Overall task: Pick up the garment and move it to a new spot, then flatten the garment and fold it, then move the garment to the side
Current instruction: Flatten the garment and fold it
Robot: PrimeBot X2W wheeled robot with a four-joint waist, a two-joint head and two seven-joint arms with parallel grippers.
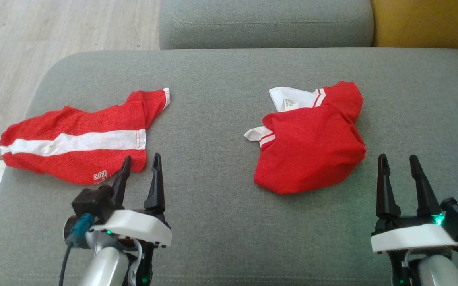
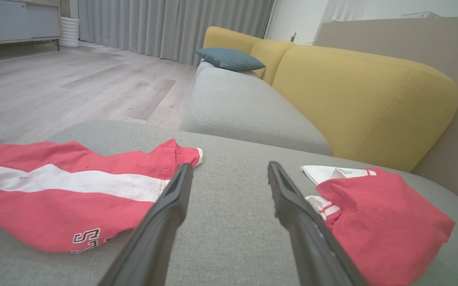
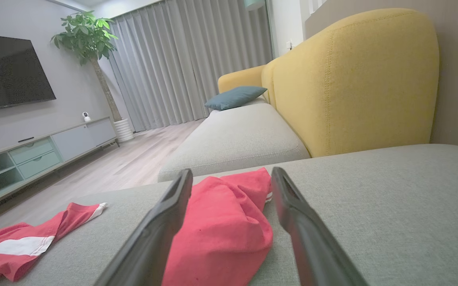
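Striped garment (image 1: 74,143), red with a white band, lies spread out on the left part of the grey sofa cushion (image 1: 213,198). A second, bunched red garment (image 1: 308,155) sits well apart on the right. The left gripper (image 1: 141,157) hovers just beside the striped garment's near right corner, fingers spread and empty. The right gripper (image 1: 397,157), also spread and empty, is near the bunched garment's right edge.

Seat cushion (image 1: 221,222): grey woven cloth, matt, coarse grain. Striped garment (image 1: 74,123) and folded garment (image 1: 312,159): red cloth, matt, fine mesh texture, smooth white trim. Left gripper (image 1: 142,157) and right gripper (image 1: 397,156): dark matt plastic fingers, smooth white housings. Backrest (image 2: 364,99): yellow cloth, stitched seams. Floor (image 1: 54,28): pale wood-look planks, low sheen.
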